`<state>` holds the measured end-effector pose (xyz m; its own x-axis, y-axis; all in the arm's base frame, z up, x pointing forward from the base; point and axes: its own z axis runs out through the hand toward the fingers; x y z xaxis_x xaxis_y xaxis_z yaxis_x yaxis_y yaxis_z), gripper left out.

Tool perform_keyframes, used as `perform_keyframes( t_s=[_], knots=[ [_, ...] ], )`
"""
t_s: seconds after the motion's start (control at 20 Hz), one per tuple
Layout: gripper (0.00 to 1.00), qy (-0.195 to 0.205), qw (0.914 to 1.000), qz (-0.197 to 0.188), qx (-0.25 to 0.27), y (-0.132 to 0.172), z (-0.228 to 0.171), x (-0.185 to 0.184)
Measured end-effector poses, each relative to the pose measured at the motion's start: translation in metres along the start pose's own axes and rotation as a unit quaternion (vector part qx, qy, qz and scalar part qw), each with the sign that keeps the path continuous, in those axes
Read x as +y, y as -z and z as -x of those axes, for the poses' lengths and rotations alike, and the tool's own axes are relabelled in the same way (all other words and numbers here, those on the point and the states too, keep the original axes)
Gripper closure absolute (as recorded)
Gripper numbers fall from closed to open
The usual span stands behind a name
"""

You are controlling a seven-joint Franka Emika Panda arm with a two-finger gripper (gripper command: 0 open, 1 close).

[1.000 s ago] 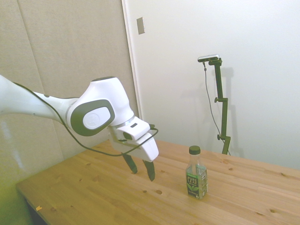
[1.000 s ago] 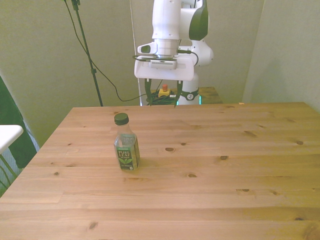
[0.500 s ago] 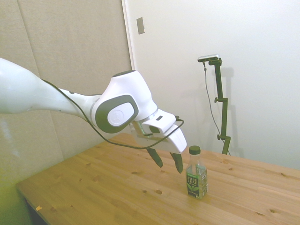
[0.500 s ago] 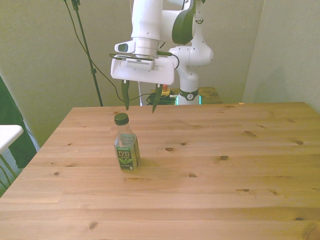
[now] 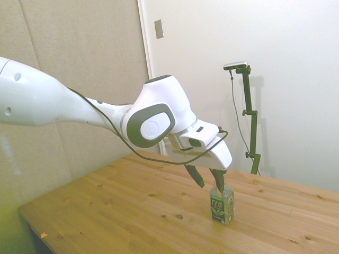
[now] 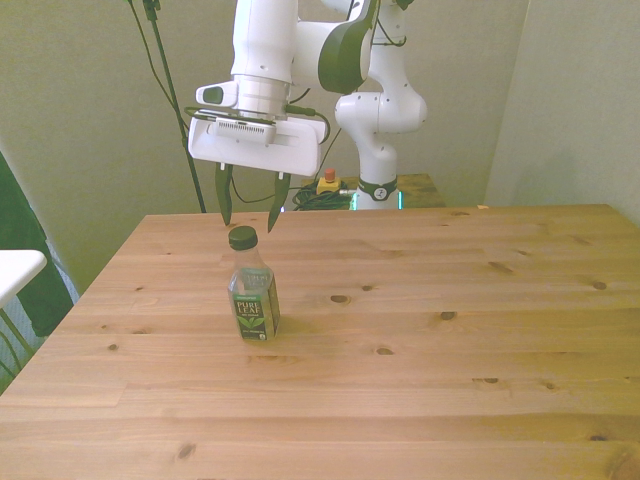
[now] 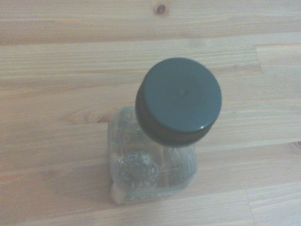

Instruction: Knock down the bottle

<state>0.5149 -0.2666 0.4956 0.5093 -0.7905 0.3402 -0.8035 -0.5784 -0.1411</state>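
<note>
Bottle (image 6: 252,290) is seen upright on the wooden table (image 6: 420,340), toward the front view's left, cap (image 7: 178,100) on. Near the cap, the gripper (image 6: 250,213) is held open, nothing grasped, its fingers (image 5: 195,176) on the robot's side of the cap.

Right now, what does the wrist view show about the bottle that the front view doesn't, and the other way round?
Only the wrist view looks down on the bottle, showing the round top of its dark green cap and the squarish shoulders below. Only the front view shows the green label with white lettering, the open gripper with its fingertips just behind the cap, and the white arm behind. Both show the bottle upright on the wooden table.
</note>
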Motion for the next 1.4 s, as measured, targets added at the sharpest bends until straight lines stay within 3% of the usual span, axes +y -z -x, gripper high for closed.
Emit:
perform_keyframes(
  t_s=[0.7, 1.4],
  knots=[
    [1.0, -0.005, 1.0, -0.007, 0.003, -0.005, -0.006, -0.025],
    [1.0, -0.059, 0.998, -0.006, 0.025, -0.012, -0.044, -0.092]
  ],
)
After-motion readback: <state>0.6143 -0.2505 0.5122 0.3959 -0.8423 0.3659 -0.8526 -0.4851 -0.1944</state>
